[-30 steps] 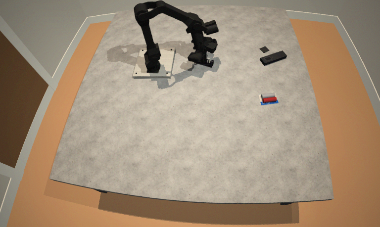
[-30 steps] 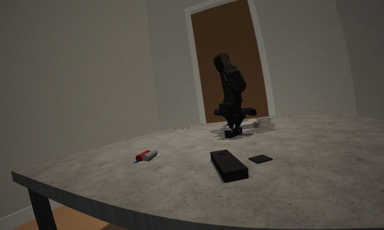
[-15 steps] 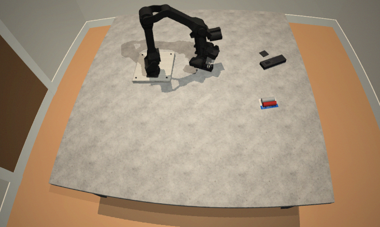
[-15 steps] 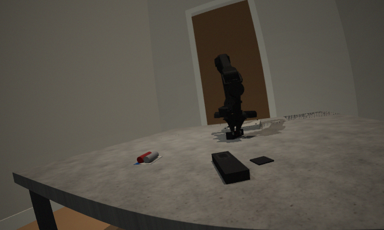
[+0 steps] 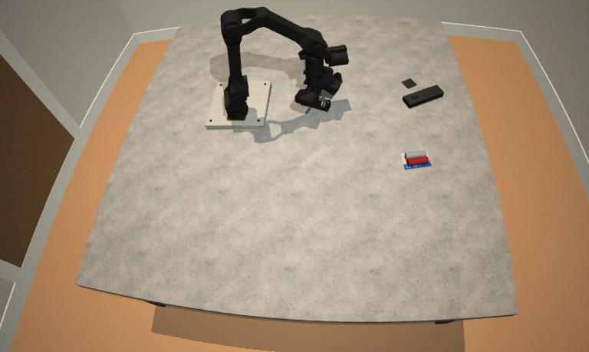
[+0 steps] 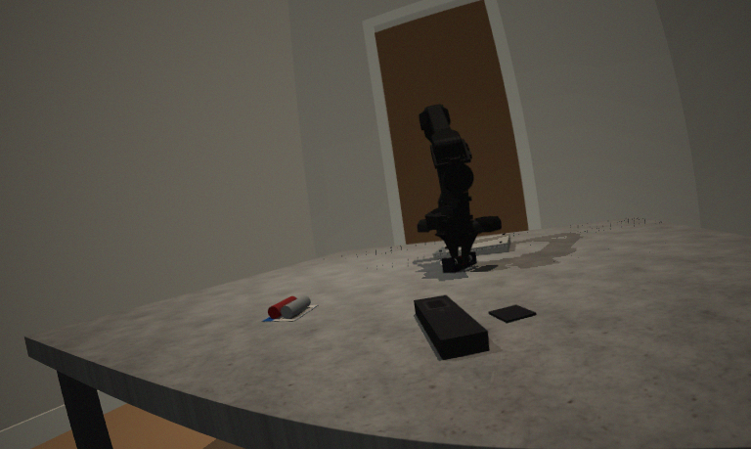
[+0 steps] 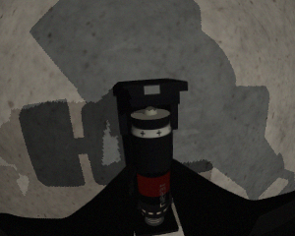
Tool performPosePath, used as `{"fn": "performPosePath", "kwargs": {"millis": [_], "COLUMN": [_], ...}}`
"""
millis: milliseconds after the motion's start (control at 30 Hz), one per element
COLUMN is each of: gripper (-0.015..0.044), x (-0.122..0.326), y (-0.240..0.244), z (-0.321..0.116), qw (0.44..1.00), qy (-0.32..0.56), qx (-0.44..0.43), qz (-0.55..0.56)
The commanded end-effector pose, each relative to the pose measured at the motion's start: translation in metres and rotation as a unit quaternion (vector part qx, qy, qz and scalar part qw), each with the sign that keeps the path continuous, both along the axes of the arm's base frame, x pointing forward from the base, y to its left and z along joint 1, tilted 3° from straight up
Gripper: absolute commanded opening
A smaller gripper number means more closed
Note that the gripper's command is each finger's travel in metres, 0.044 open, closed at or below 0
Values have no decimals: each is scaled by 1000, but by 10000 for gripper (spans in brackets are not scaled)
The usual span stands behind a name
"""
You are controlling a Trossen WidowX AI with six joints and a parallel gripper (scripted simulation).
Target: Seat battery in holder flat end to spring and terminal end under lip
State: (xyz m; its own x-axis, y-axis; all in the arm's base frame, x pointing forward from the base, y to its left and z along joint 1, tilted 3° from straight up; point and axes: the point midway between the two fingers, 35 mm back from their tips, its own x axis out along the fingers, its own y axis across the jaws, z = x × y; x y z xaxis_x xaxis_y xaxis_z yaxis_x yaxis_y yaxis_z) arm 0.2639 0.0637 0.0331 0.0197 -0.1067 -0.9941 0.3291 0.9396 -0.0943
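I count one battery [image 7: 150,157], a dark cylinder with a red band and a pale capped end, lying lengthwise in one black box-shaped holder [image 7: 150,94] on the speckled stone-look table [image 5: 282,209]. The gripper [image 7: 151,219] is clamped on the battery, fingers either side of its red band, near the far edge beside the arm's pale base plate [image 5: 260,103]. Toward the right edge lie one black remote [image 5: 422,96], one flat black square [image 5: 408,83], and two cylinders, one red [image 5: 417,160] and one grey [image 5: 416,153], on a card.
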Motion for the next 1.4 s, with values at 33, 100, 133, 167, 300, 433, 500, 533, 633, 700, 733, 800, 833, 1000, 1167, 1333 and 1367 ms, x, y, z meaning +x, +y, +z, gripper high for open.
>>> {"fn": "performPosePath", "kwargs": {"millis": [33,100,133,167,300,433,500,533,633,700,733,800,833,1000,1167,1333,1367], "gripper": [62,62,62,62,62,62,62,62,62,88,114,163,163,163,163,163,163], "x": [2,3,4,5,9,11,11,11,11,11,11,11,11,10,10,10,10], "y": [0,-1,-1,-1,-3,-3,-3,-3,-3,-3,-3,-3,-3,-3,-3,-3,-3], "z": [-1,-1,-1,-1,0,0,0,0,0,0,0,0,0,7,15,15,15], "qw": [1000,1000,1000,1000,1000,1000,1000,1000,1000,1000,1000,1000,1000,1000,1000,1000,1000], "qy": [9,10,10,10,11,13,14,14,14,14,14,14,14,13,13,13,13], "qx": [3,4,4,4,4,5,5,5,5,5,5,5,5,5,5,5,5], "qz": [3,3,3,3,2,2,2,2,2,2,2,2,2,1,-1,-1,-1]}}
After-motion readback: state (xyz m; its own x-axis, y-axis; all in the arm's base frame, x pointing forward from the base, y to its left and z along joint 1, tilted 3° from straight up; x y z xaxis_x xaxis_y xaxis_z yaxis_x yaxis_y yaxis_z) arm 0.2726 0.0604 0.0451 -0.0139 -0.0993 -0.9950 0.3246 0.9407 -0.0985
